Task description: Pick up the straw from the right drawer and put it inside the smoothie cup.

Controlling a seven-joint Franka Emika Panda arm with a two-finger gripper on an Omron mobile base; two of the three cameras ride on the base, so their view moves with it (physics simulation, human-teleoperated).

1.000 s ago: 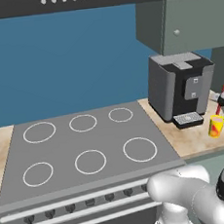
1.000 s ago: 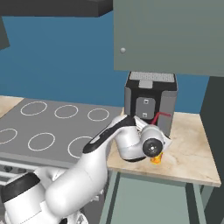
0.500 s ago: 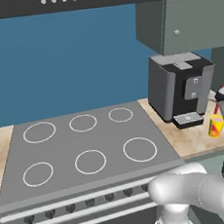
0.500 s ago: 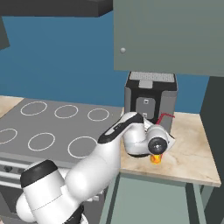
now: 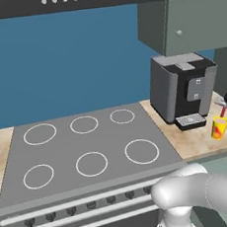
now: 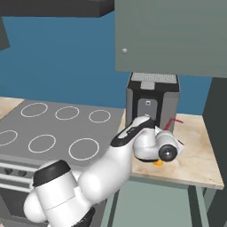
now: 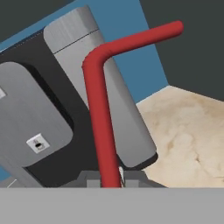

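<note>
Since the earlier frames the hand has swung further toward the right side of the right base view, past the coffee machine (image 6: 153, 104), and the straw (image 6: 173, 123) now sticks up beside the machine's right edge. In the left base view the hand has slid almost out at the right edge, just beyond the smoothie cup (image 5: 218, 127).

In the hand view the straw (image 7: 103, 127) rises from the bottom centre, a red stick with a bend near its top that turns toward the upper right. Its lower end sits between the fingers (image 7: 89, 180), which pinch it at the bottom of the frame. Behind it stands the coffee machine (image 7: 39, 118), tilted in this view, with the beige tabletop (image 7: 188, 131) at the right.

In the left base view the cup stands on the tabletop (image 5: 198, 144) at the right, near the coffee machine (image 5: 182, 91) and its drip tray. In the right base view a little of the cup's yellow (image 6: 158, 163) shows under the hand.
</note>
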